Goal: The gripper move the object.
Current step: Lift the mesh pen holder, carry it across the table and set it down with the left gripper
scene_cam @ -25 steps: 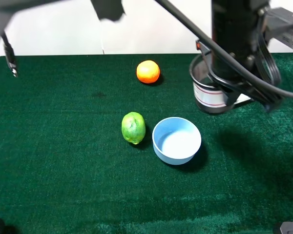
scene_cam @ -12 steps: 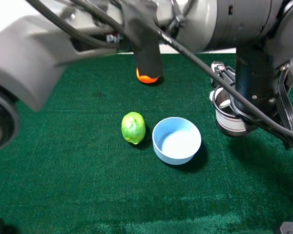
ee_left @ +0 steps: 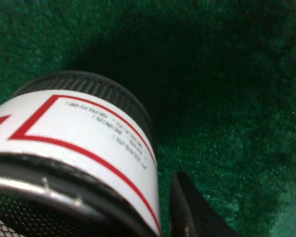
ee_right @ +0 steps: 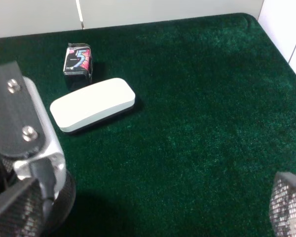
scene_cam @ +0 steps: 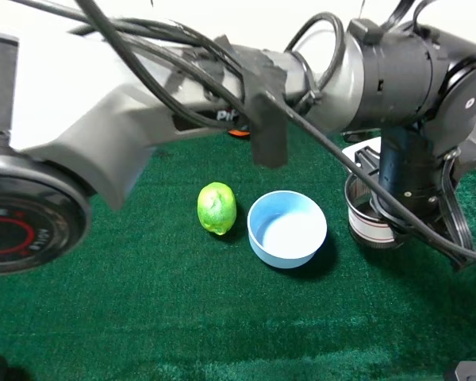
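The black wire-mesh cup [scene_cam: 370,223] with a white band and thin red stripes stands just right of the light blue bowl [scene_cam: 270,248]. My left arm reaches across from the left. Its black gripper [scene_cam: 397,202] comes down over the cup and is shut on it. In the left wrist view the cup [ee_left: 84,143] fills the lower left of the frame, with one black finger [ee_left: 187,212] against its side. Whether the cup touches the cloth cannot be told. My right gripper [ee_right: 148,217] is open and empty, with its fingertips [ee_right: 288,207] wide apart over bare cloth.
A green lime [scene_cam: 216,208] lies left of the bowl. An orange [scene_cam: 238,132] is mostly hidden behind the left arm. A white case [ee_right: 92,104] and a small gum pack [ee_right: 79,58] lie at the back right. The green cloth [scene_cam: 143,302] covers the table.
My left arm has carried the cup from the back right forward to beside the bowl. The arm now stretches low across the view and hides most of the orange.
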Robot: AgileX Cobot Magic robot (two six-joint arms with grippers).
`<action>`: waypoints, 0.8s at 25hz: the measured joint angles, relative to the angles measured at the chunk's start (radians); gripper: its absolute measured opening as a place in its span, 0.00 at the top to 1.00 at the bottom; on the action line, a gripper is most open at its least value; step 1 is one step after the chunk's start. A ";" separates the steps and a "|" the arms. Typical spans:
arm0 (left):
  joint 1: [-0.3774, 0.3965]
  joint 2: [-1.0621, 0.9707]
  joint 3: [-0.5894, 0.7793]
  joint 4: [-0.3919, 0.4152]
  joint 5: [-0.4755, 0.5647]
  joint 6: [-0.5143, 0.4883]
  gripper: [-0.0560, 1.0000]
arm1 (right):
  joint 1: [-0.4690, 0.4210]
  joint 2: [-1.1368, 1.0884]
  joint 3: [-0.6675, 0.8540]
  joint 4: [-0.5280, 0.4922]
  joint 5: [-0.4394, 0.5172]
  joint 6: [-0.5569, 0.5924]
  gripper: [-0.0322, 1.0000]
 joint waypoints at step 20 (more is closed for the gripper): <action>0.000 0.038 0.000 -0.010 -0.003 0.001 0.85 | 0.000 0.000 0.000 0.001 0.000 0.000 0.30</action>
